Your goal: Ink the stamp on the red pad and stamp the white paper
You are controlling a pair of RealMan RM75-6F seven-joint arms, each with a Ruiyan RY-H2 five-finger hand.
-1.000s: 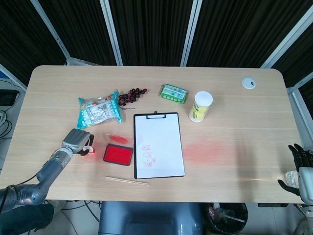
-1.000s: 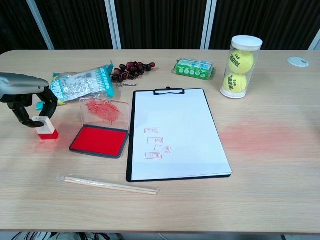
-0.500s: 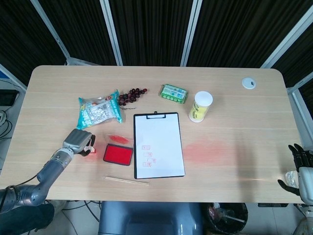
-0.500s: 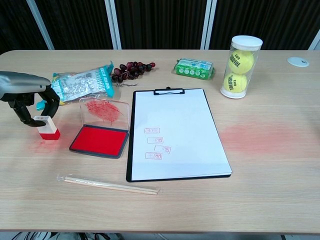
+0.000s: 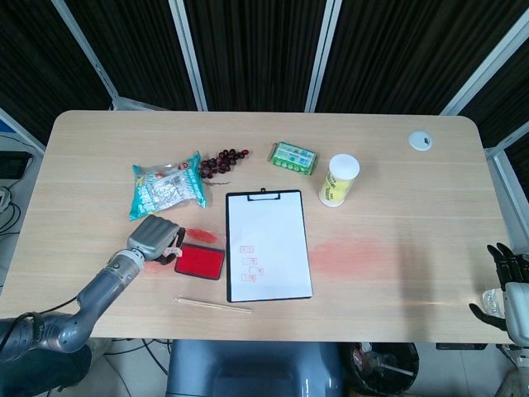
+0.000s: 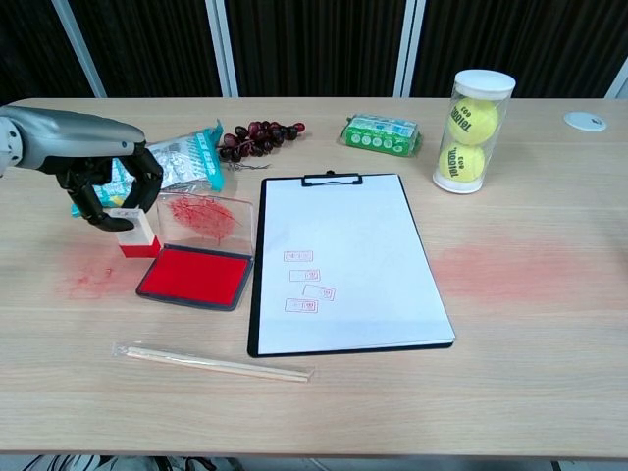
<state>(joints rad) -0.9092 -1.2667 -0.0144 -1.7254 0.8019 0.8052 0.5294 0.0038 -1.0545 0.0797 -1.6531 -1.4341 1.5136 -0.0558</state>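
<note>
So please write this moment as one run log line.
left hand: holds stamp | stamp: beside red pad, not inked | right hand: idle, table edge

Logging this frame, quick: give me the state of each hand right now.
Left hand: holding the small white stamp with a red base, beside the red ink pad.
Right hand: open, holding nothing, at the table's edge.
</note>
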